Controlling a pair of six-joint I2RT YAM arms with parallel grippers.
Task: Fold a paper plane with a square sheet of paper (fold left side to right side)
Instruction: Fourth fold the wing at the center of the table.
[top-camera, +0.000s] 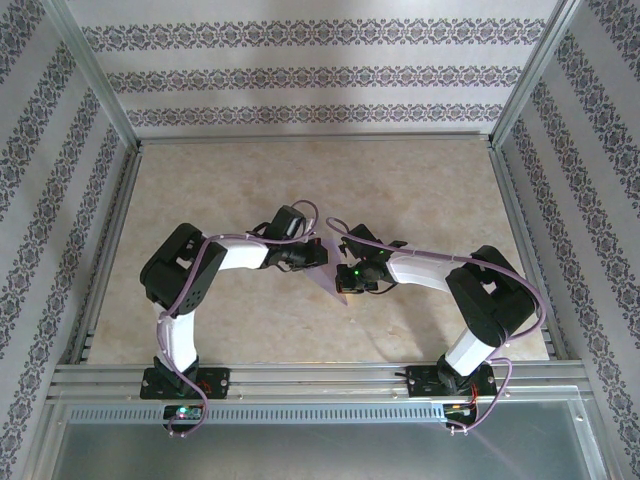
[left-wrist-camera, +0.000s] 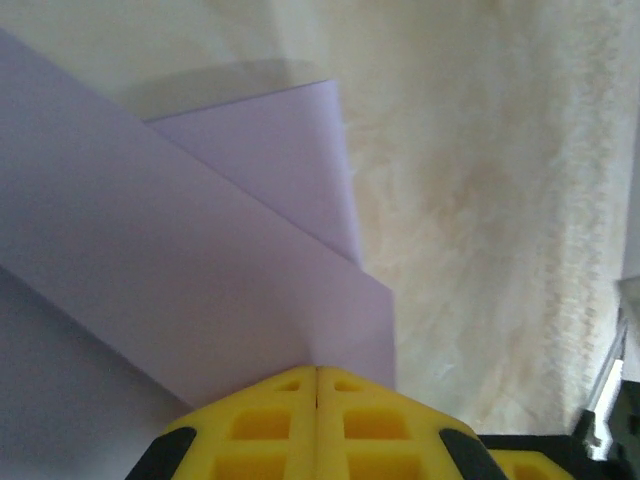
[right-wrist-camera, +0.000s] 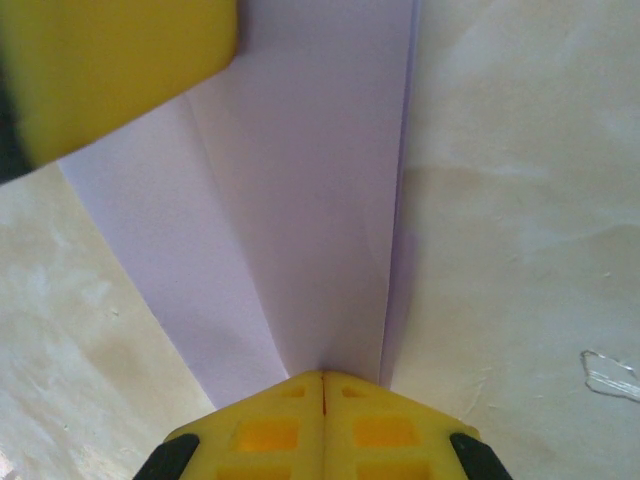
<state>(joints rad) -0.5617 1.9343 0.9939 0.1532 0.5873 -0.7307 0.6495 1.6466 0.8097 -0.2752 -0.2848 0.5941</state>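
**Folded paper held between 2 grippers.** At left, the left gripper (left-wrist-camera: 317, 372) is shown with its yellow fingertips pressed together on an edge of the paper (left-wrist-camera: 200, 290), which is creased into several overlapping layers. At centre, the paper lies between the 2 arms on the worktop (top-camera: 300, 180), near its middle. At right, the right gripper (right-wrist-camera: 322, 378) is likewise clamped on the paper, at the narrow end where the creases converge.

The sheet is judged very light, thin and limp. It would be torn if the 2 grips were pulled apart, and crumpled if they were pushed together. The layered folds are judged stiffer, so a hold is best taken there or along an edge. The worktop is a smooth, beige, marbled surface on which paper is expected to slide. It is enclosed on 3 sides by striped patterned walls (top-camera: 300, 75) set in a metal frame (top-camera: 100, 90).
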